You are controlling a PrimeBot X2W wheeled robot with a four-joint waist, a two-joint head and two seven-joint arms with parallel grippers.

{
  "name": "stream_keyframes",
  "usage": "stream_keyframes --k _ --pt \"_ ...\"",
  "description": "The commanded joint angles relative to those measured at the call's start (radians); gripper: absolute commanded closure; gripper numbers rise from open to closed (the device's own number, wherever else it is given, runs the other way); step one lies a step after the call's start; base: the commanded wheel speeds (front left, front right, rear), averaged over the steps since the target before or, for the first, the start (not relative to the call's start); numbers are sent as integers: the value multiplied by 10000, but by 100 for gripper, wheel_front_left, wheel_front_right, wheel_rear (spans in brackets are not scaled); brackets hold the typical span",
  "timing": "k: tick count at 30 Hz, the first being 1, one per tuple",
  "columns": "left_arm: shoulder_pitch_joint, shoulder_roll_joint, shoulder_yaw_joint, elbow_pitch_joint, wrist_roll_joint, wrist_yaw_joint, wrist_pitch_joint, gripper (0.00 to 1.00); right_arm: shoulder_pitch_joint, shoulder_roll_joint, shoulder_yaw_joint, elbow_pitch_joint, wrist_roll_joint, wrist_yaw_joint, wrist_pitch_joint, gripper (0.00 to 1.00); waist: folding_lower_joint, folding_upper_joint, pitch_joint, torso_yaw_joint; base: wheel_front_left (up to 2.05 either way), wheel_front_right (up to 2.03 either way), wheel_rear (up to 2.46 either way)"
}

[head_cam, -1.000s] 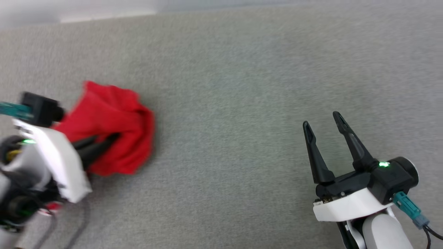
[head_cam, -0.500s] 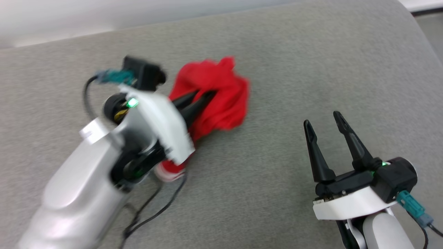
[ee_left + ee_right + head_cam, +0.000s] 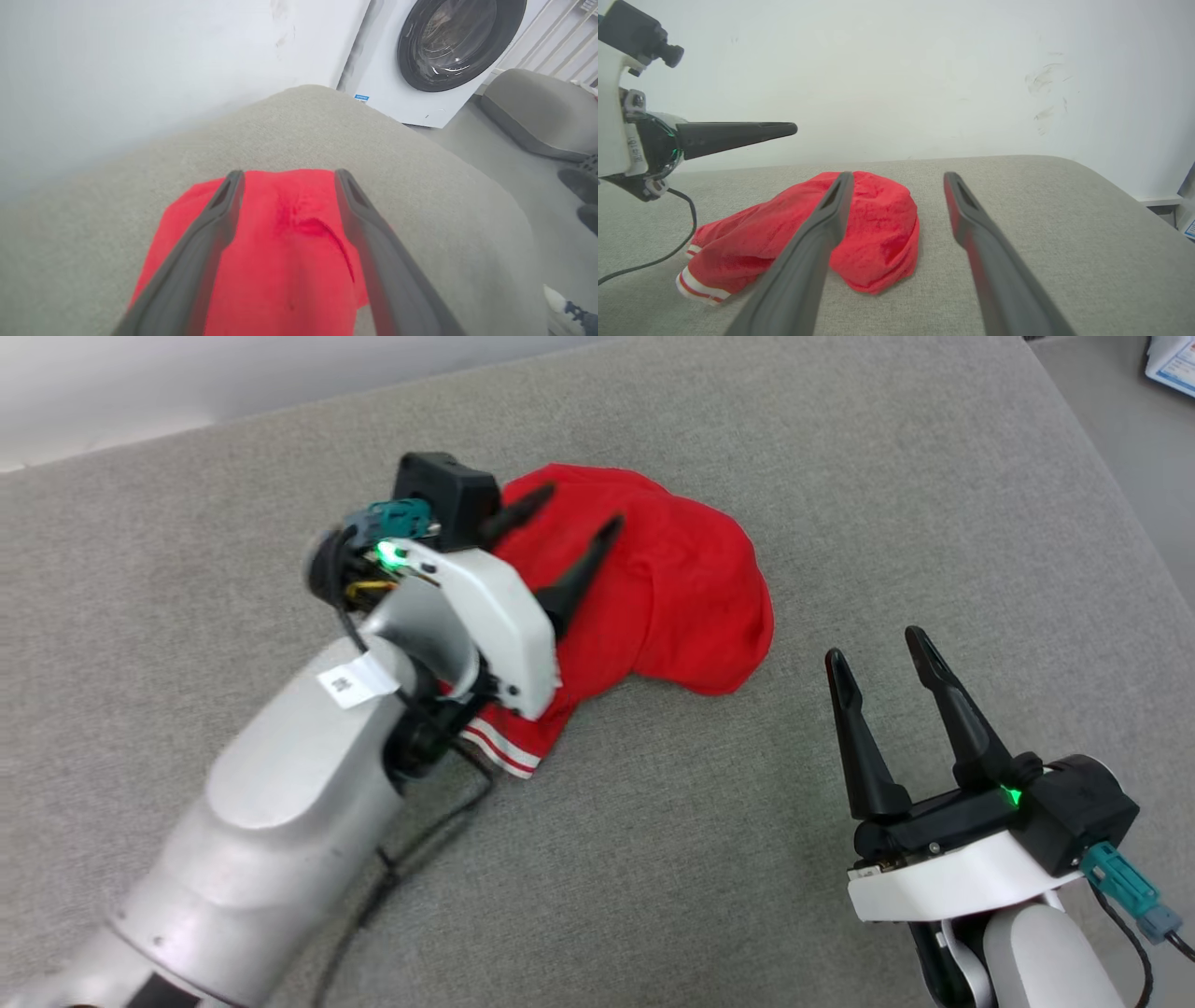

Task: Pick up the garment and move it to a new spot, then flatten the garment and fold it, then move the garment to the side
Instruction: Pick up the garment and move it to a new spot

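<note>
The fingers of the right gripper stand apart with nothing between them, nearest the camera at about 4 o'clock in the head view. From 7 o'clock the left arm reaches up the picture, and the left gripper also has its fingers spread wide, holding nothing, over the garment. The garment lies in a rumpled red heap on the grey cushion, at about 12 o'clock from the picture's centre and 10 o'clock from the right gripper. A red-and-white striped hem pokes out at its 7 o'clock edge, beside the left wrist.

Judging by the open hand above a settled heap, the first step, carrying the garment to a new spot, looks done. Flattening, folding and moving it aside are all left. The cloth is bunched, and I cannot tell which face is up.

From above, the head view cannot say whether the left fingers touch the fabric. The right wrist view sees them side-on: one left finger hangs at 10 o'clock with clear air above the heap. That view also shows a dark cable drooping onto the cushion. The left wrist view looks past the garment to the far edge of the cushion, and beyond it, at 1 o'clock, a washing machine against the wall.
</note>
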Motion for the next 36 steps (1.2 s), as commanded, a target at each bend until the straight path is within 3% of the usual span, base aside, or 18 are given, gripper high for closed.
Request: stream_keyframes --k 1,9,14,18,23,27,36 --pt "-162 264 -52 57 329 -72 -312 0 6 40 -30 21 -63 -3 -22 0 1 0 -131 117 0 0 0" --pt "369 1400 135 47 1660 331 -2672 0 280 37 -383 101 -446 -3 -22 0 1 0 -929 985 0 0 0" --pt "1411 2076 585 -702 2185 1101 -3488 0 510 34 -664 150 -774 -5 -21 0 1 0 -1494 1485 0 0 0" --pt "2898 2295 1223 -1760 2290 1761 -3620 0 694 35 -908 105 -980 -3 -21 0 1 0 -1829 1797 0 0 0" --pt "4996 1916 2290 -3202 2593 2232 -3613 0 948 36 -1068 72 -1217 -5 -22 0 1 0 -2120 2113 0 0 0" --pt "6367 1307 2760 -3927 2975 2272 -3616 0 1107 36 -1137 64 -1273 -5 -22 0 1 0 -2283 2228 0 0 0" --pt "7641 62 3377 -4127 3860 1922 -3618 0 1255 34 -1008 9 -1185 -3 -22 0 1 0 -2427 2347 0 0 0"
